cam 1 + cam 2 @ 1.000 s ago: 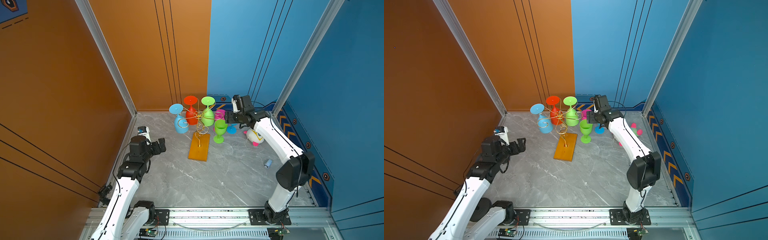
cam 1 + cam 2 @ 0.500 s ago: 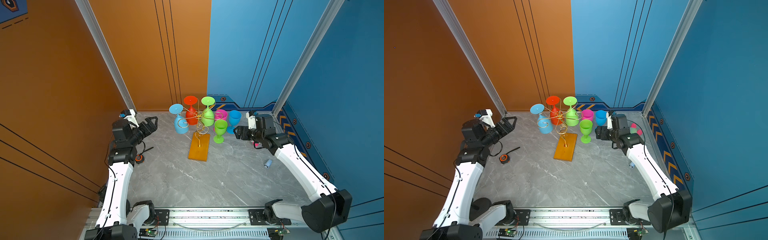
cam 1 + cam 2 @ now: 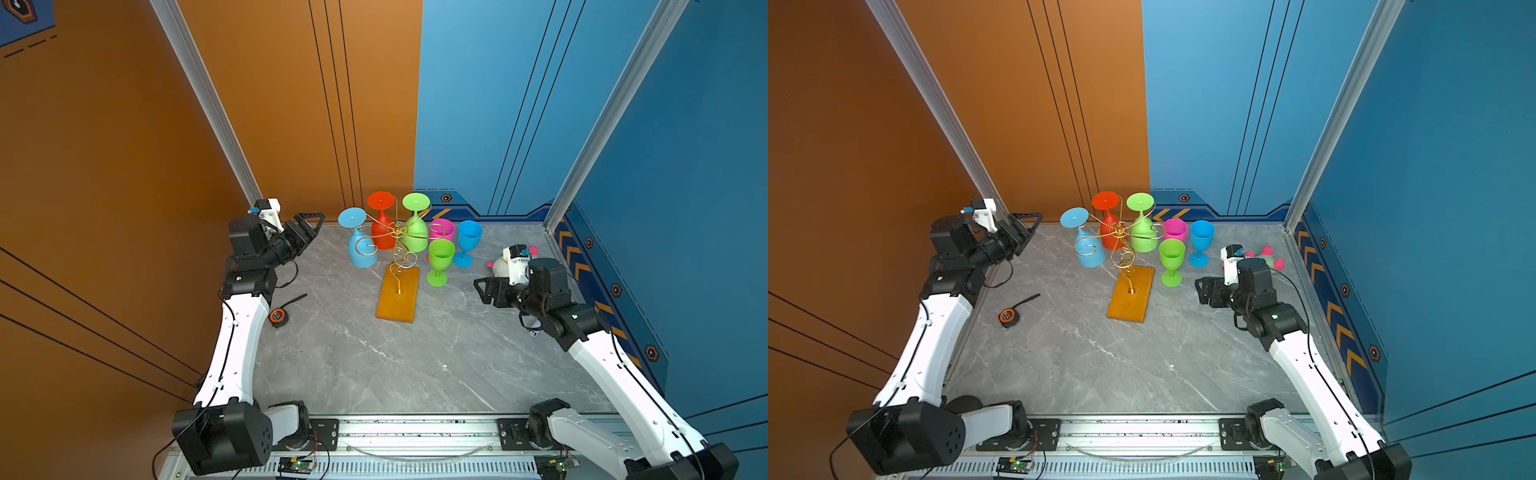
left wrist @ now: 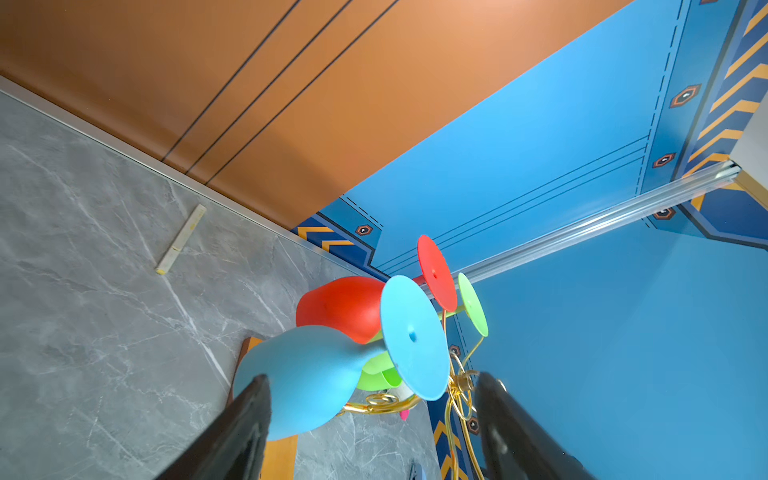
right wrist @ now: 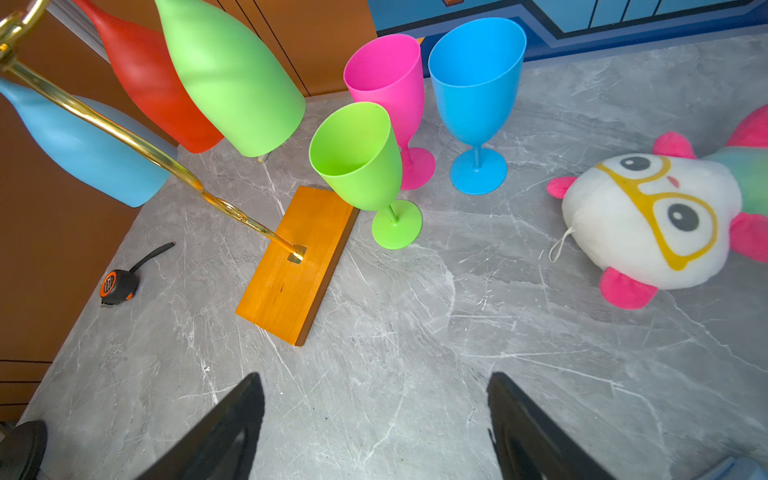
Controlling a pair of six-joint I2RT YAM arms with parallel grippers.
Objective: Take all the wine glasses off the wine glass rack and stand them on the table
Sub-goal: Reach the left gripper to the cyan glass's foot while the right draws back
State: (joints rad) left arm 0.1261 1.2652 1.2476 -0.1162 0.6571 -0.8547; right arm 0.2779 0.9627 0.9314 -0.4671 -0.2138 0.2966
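The wine glass rack is a gold wire stand on an orange wooden base at mid table. Three wine glasses hang upside down on it: light blue, red and green. My left gripper is open and raised at the back left. It points at the light blue glass, a short way off it. My right gripper is open and empty, raised over the table right of the rack.
A pink glass, a blue one and a green one stand upright right of the rack. A plush toy lies at the far right. A tape measure lies by the left arm. Walls stand close behind.
My right gripper drew back from the rack to the right, leaving the blue glass standing. My left arm swung up to the back left, toward the light blue glass, its jaws narrowing slightly.
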